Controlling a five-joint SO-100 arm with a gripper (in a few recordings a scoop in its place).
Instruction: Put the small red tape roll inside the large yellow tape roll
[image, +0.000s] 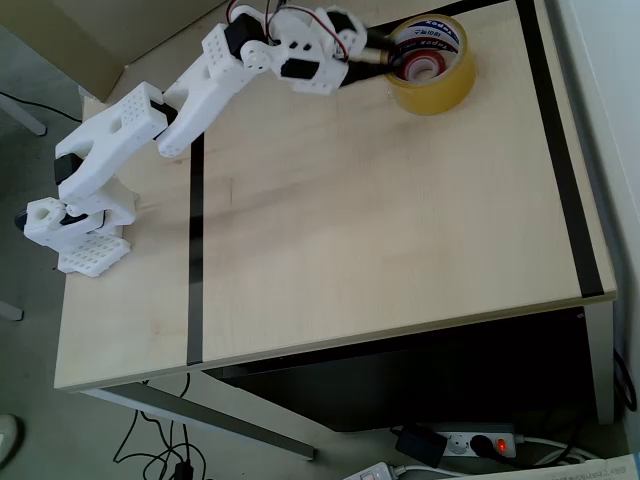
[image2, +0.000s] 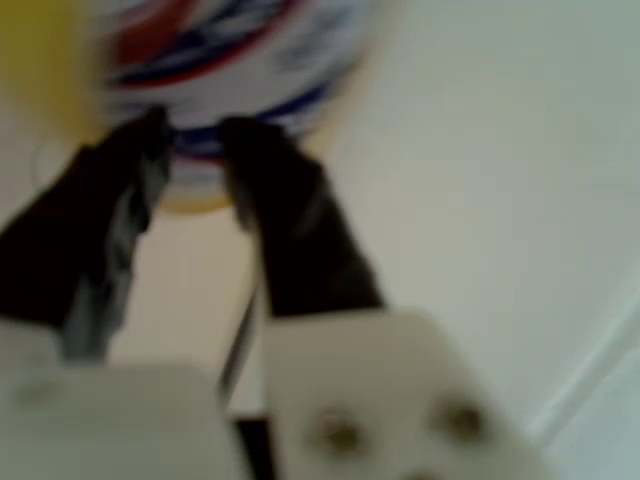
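The large yellow tape roll (image: 440, 92) stands on its flat side at the table's far right in the overhead view. The small red tape roll (image: 422, 66) lies inside its hole, with the white core showing. My gripper (image: 385, 57) hangs at the yellow roll's left rim, the white arm stretching in from the left. The wrist view is blurred; there the black fingers (image2: 280, 220) stand slightly apart, tips just in front of the yellow roll (image2: 250, 50), with nothing between them. The gripper (image2: 195, 135) is nearly closed.
The arm's base (image: 75, 235) is clamped at the table's left edge. Black tape lines (image: 195, 250) run across the wooden top at left and right (image: 560, 150). The yellow roll sits close to the table's far edge. A power strip (image: 470, 443) lies on the floor below.
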